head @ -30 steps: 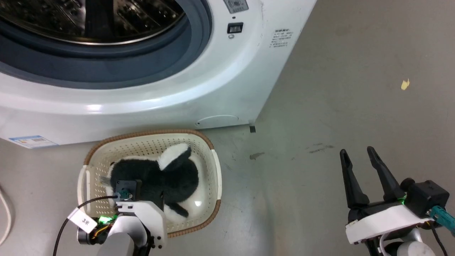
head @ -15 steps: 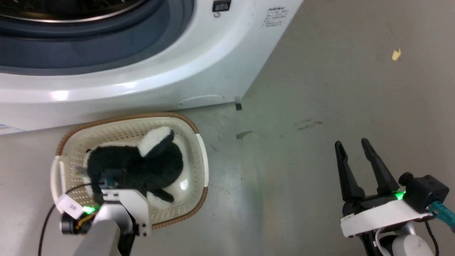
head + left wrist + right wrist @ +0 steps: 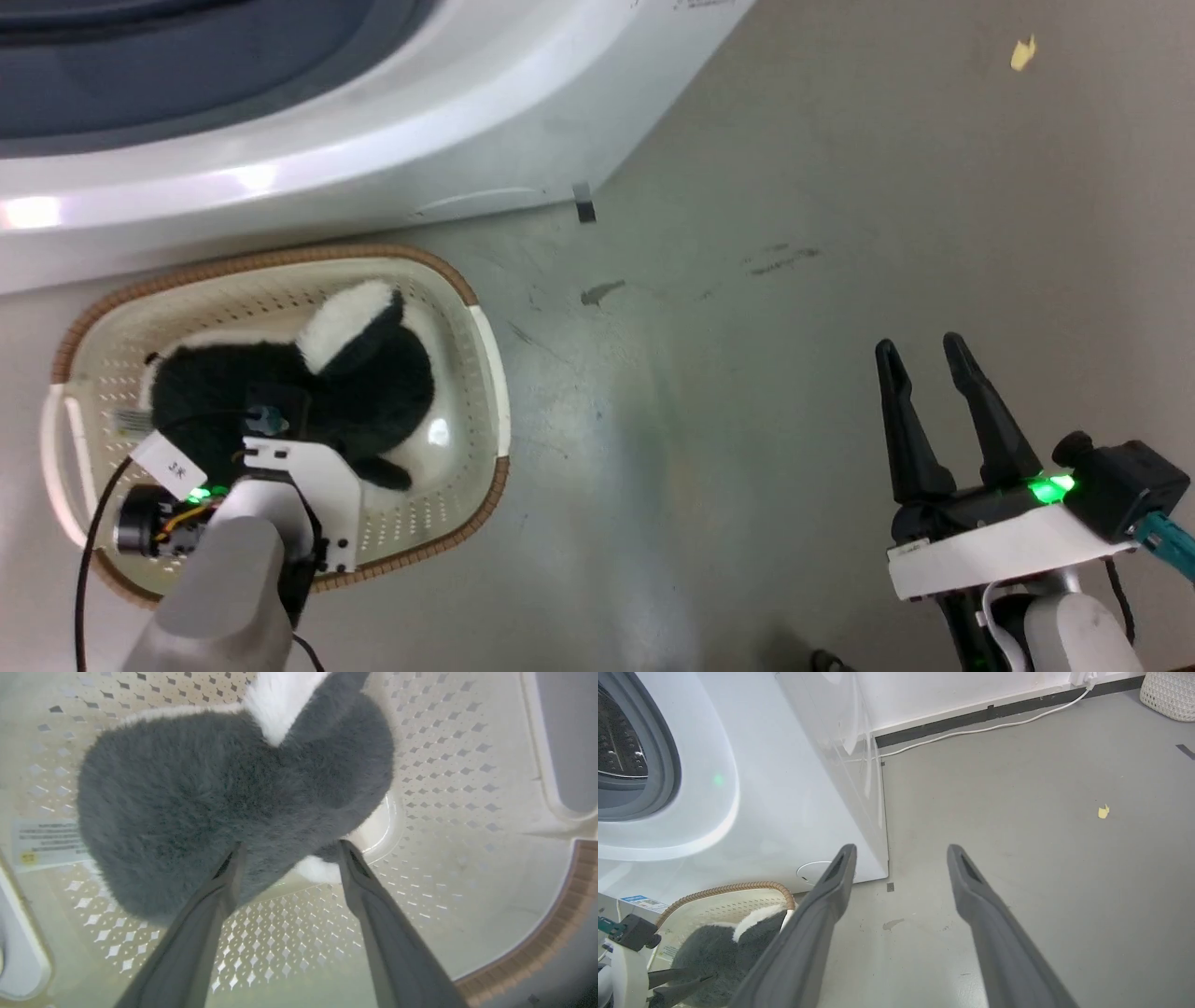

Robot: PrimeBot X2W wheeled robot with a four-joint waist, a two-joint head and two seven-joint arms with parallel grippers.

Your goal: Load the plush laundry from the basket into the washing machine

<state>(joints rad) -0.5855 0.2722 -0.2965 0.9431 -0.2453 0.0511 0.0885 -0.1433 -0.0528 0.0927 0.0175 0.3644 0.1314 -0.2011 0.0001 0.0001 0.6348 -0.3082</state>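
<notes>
Plush laundry, black and fluffy with a white-tipped limb pointing toward the far side, lies inside the basket and covers most of its bottom. The cream perforated basket with its brown woven-look rim sits on the grey floor at the near left, just in front of the washing machine, whose white front and grey rubber ring fill the far left.

The left gripper reaches down into the basket with its jaws spread wide. Both dark fingertips are still above the near edge of the toy, with a lobe of plush and a white patch between them; they have not closed on it. A label shows on the basket bottom to the left of the toy.

The right gripper hangs over bare floor at the near right, well apart from the basket, jaws wide and empty. A small yellow scrap lies on the floor at the far right, and a dark smudge marks the floor near the washer's corner.
</notes>
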